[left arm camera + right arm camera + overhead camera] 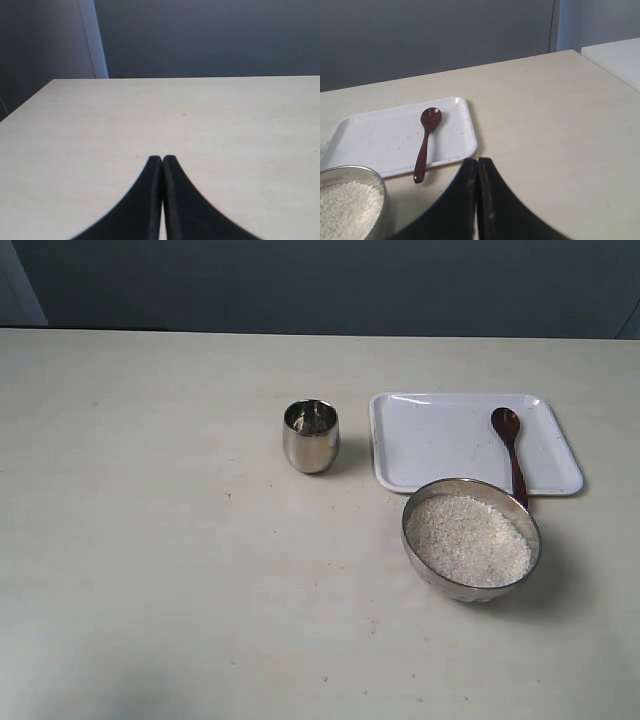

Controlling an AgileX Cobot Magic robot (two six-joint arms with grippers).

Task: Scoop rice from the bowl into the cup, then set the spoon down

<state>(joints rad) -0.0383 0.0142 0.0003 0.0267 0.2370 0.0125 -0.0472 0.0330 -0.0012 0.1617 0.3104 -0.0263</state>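
The steel bowl (471, 539) stands near the table's front right, heaped with white rice (468, 539). The small steel cup (311, 435) sits upright to its left, farther back. A dark wooden spoon (510, 448) lies on the white tray (440, 440), its handle end overhanging the tray's near edge beside the bowl. Neither arm shows in the exterior view. In the right wrist view my right gripper (477, 161) is shut and empty, off the tray's corner, with the spoon (425, 142), the tray (380, 140) and the bowl (350, 200) in sight. My left gripper (162, 158) is shut over bare table.
The pale table (150, 570) stretches wide to the left and front of the cup. A dark wall (320, 285) runs behind the table's far edge. A second white surface (620, 57) stands beyond the table's edge in the right wrist view.
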